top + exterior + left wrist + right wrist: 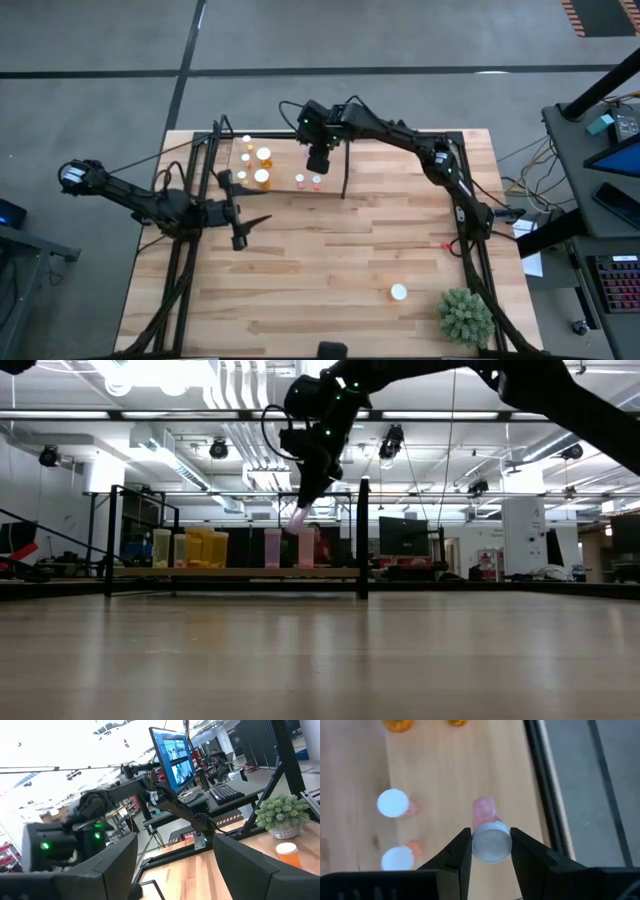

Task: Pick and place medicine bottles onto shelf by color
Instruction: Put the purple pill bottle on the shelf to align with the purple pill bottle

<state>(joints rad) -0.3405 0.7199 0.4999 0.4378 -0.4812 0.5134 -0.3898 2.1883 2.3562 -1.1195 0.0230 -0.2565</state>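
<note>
The shelf [285, 160] stands at the table's far side, left of the middle. Several orange-yellow bottles [262, 177] and two pinkish bottles [300, 180] stand on it with their caps up. My right gripper [318, 160] is over the shelf, just beyond the two pinkish bottles. It is shut on a pinkish bottle with a white cap [491, 842], which shows under the fingers in the low view [298, 516]. My left gripper [250, 222] is open and empty over the table, near the shelf's near edge. One more white-capped bottle [398, 292] stands on the table at the near right. My right gripper pinches the pinkish bottle's white cap [492, 831] between its two fingers, one on each side. The fingers come from above, pointing down. The bottle hangs below them with its cap up and its body [484, 810] over the shelf board, lifted clear of it in the low view.
A green spiky plant [465, 315] stands at the table's near right corner. Black upright posts [363, 540] and a black rail [545, 795] border the shelf. The two pinkish bottles [393, 802] stand close beside the held one. Bare tabletop lies in the middle.
</note>
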